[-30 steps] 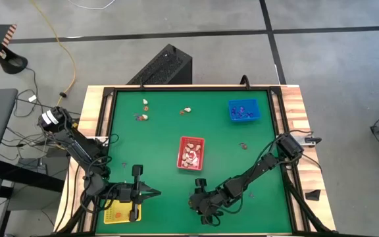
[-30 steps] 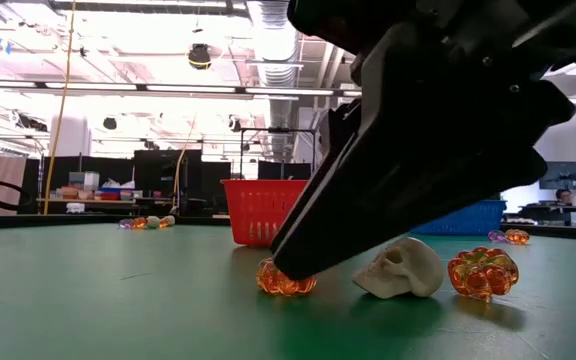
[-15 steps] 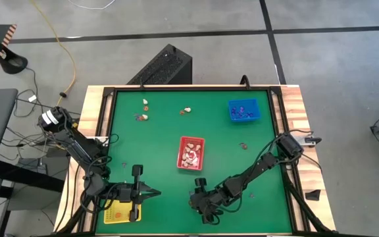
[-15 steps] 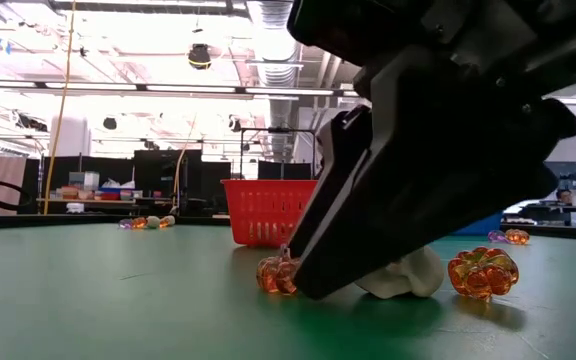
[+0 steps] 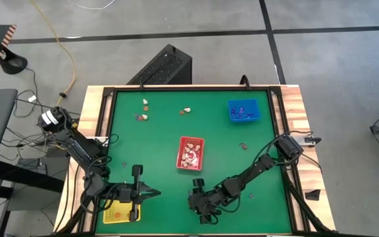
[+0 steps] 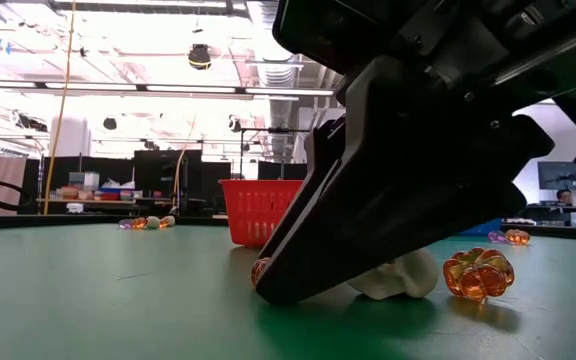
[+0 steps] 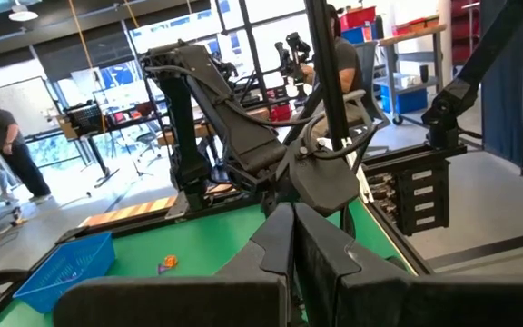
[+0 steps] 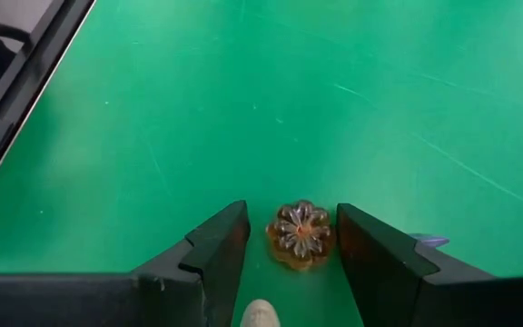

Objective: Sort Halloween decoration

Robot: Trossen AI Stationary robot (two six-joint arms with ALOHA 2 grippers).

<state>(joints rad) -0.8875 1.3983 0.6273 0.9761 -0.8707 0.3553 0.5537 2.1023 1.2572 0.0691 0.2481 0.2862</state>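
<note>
A small orange pumpkin trinket (image 8: pixel 300 234) lies on the green table near its front edge. My right gripper (image 8: pixel 291 216) (image 5: pixel 193 197) is open and slants down, one finger on each side of the pumpkin with narrow gaps showing. In the low view a finger hides most of that pumpkin (image 6: pixel 258 272). Beside it lie a cream skull (image 6: pixel 400 278) and another orange pumpkin (image 6: pixel 479 274). My left gripper (image 5: pixel 155 193) (image 7: pixel 291 211) is shut and holds nothing, above the table by the yellow tray (image 5: pixel 120 213).
A red tray (image 5: pixel 191 153) holding pale trinkets stands mid-table, and a blue tray (image 5: pixel 243 110) holding purple ones at the far right. Loose trinkets lie at the far left (image 5: pixel 142 116), far middle (image 5: pixel 186 110) and right (image 5: pixel 243 145). A purple piece (image 8: pixel 425 241) lies beside my right finger.
My right gripper has sunk a little toward the table, still open, so its fingers now stand around the orange pumpkin. In the low view its finger now covers most of that pumpkin.
</note>
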